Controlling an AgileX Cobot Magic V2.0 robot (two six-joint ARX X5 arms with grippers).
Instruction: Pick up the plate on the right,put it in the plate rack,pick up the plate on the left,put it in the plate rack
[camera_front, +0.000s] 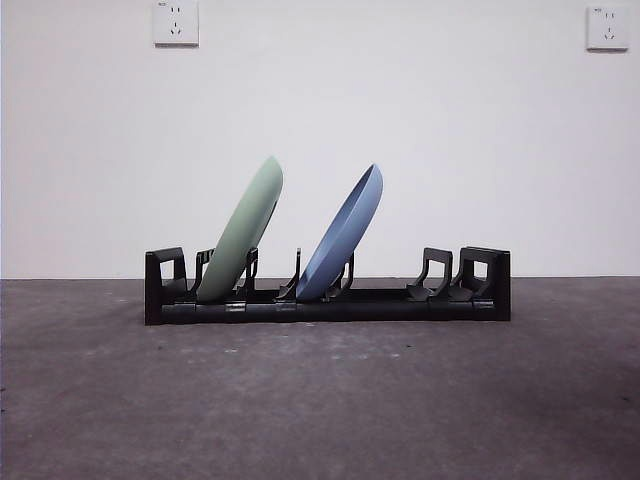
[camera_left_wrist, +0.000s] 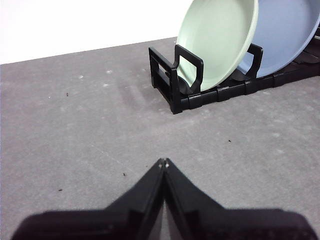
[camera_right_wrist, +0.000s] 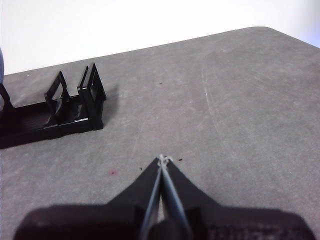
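Left gripper (camera_left_wrist: 163, 162) hangs over bare grey table (camera_front: 320, 420), jaws pressed together at the tips, nothing between them. It sits well clear of the rack's near end.

Plate rack (camera_front: 400, 305) stands lengthwise across the table, black, blocky looped end piece at each end. Both plates are already in it.

Green plate (camera_front: 242, 233) is slotted near the left end, standing on edge and leaning to the right, its lower rim between prongs just past the left end loop. In the left wrist view the same green plate (camera_left_wrist: 220, 42) shows its hollow face, with the end loop in front of it.

Blue plate (camera_front: 345, 235) sits further right, around mid-rack, same rightward tilt, apart from the green one. Prong slots to its right are unoccupied.

Right gripper (camera_right_wrist: 162, 160) is past the rack's right end, over the table, jaws closed tip to tip, holding nothing.

Two wall sockets (camera_front: 175, 22) high on the white wall behind.
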